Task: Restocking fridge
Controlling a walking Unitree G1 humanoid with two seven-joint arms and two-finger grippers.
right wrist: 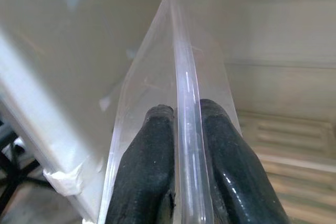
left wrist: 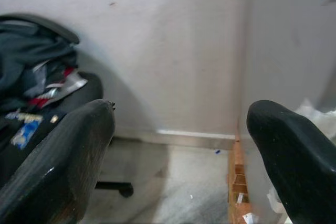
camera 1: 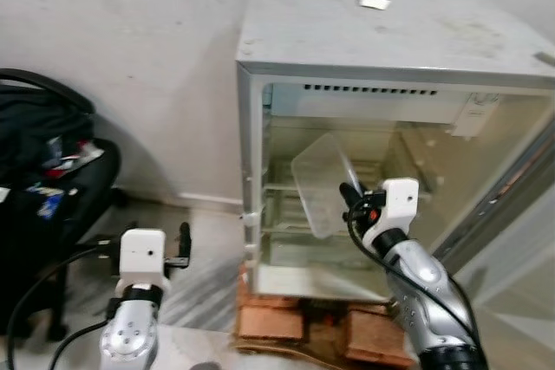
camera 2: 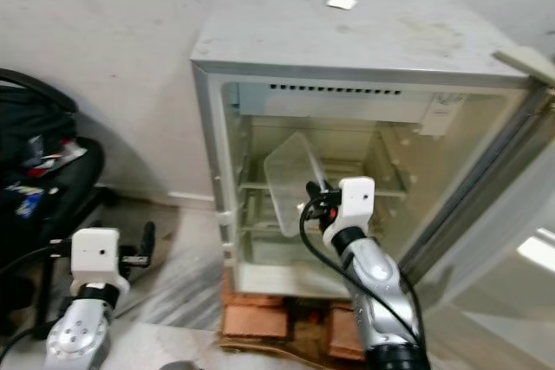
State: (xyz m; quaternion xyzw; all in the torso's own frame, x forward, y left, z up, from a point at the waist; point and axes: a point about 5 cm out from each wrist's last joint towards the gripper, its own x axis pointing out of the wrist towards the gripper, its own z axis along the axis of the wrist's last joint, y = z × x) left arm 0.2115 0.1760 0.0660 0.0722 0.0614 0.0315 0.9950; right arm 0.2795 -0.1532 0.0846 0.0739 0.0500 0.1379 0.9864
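Observation:
A small grey fridge (camera 1: 390, 32) stands open against the wall, its shelves bare. My right gripper (camera 1: 349, 197) reaches into the opening and is shut on the edge of a clear plastic shelf panel (camera 1: 321, 184), which is tilted up on its side inside the fridge. In the right wrist view the panel's thin edge (right wrist: 184, 66) runs between the two black fingers (right wrist: 149, 171), clamped tight. My left gripper (left wrist: 178, 145) hangs low at the left of the fridge, open, with nothing between its fingers (left wrist: 58, 166), facing the wall and floor.
A black office chair (camera 1: 43, 171) piled with dark clothes stands at the left. The fridge rests on red bricks (camera 1: 273, 318). Its door (camera 1: 512, 205) swings open to the right. A small white piece (camera 1: 375, 3) lies on the fridge top.

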